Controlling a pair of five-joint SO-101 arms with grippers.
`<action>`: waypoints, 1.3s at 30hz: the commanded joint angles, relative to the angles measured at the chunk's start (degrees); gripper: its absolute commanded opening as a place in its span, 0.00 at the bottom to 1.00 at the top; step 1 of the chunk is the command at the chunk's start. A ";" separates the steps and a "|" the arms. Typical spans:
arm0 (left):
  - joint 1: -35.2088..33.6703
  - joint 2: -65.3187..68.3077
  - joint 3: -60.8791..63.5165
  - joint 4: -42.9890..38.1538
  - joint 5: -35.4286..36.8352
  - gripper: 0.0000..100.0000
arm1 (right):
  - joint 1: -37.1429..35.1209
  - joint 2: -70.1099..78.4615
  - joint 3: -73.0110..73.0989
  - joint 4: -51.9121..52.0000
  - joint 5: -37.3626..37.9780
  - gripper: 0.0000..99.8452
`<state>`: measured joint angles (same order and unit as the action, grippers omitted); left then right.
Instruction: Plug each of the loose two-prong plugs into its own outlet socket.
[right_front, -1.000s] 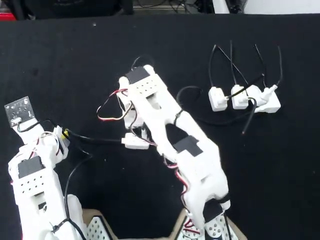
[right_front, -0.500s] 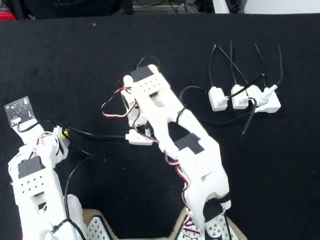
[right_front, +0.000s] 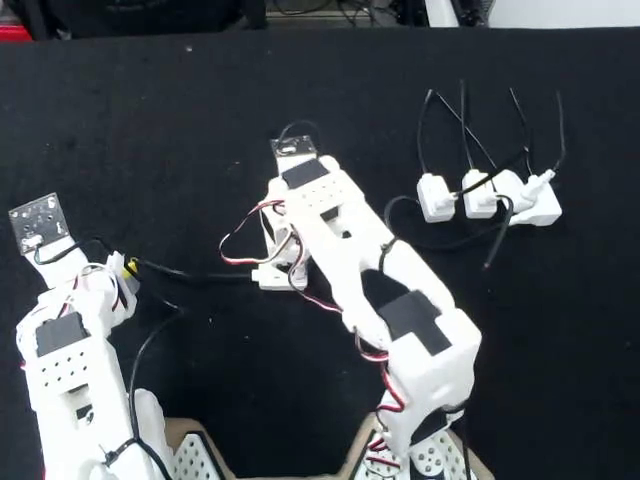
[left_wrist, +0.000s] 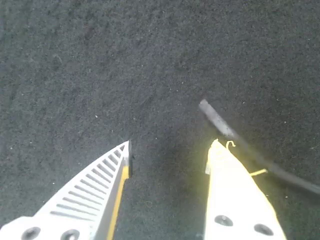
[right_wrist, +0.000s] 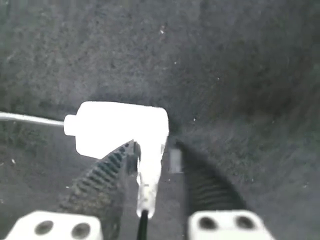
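Right wrist view: plug (right_wrist: 117, 127) white, blocky, stub at one end; right claw (right_wrist: 156, 148) part-open astride it. Left claw (left_wrist: 170, 144) wide, empty. One loose plug, three outlet blocks (right_front: 480, 195).

The high camera sits above the desk (right_front: 120, 120), over its near edge. It looks steeply down toward the far edge, from far enough off to take in both arms and most of the desk. The left wrist camera faces down along the left pincer (left_wrist: 170, 150) at the cloth from close by, with a black cable (left_wrist: 250, 150) crossing beside it. The right wrist camera looks down along the right pincer (right_wrist: 156, 147) from closer still, onto a white plug (right_wrist: 120, 127). That plug, near the desk's middle, and the cable running from it toward the left edge also lie in the high view.
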<state>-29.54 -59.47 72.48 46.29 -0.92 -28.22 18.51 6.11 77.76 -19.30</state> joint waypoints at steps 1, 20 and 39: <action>0.13 -0.97 -0.31 -0.62 0.53 0.25 | -0.88 -2.42 -2.51 0.97 3.78 0.30; 0.04 -0.97 1.27 -3.34 0.53 0.25 | -5.80 -1.98 -4.97 5.98 75.08 0.31; 0.13 -0.97 1.27 -3.34 0.53 0.25 | 13.89 -3.91 -11.56 3.78 41.05 0.01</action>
<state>-29.54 -59.47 74.42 44.00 -0.92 -24.26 17.71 9.63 70.73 37.49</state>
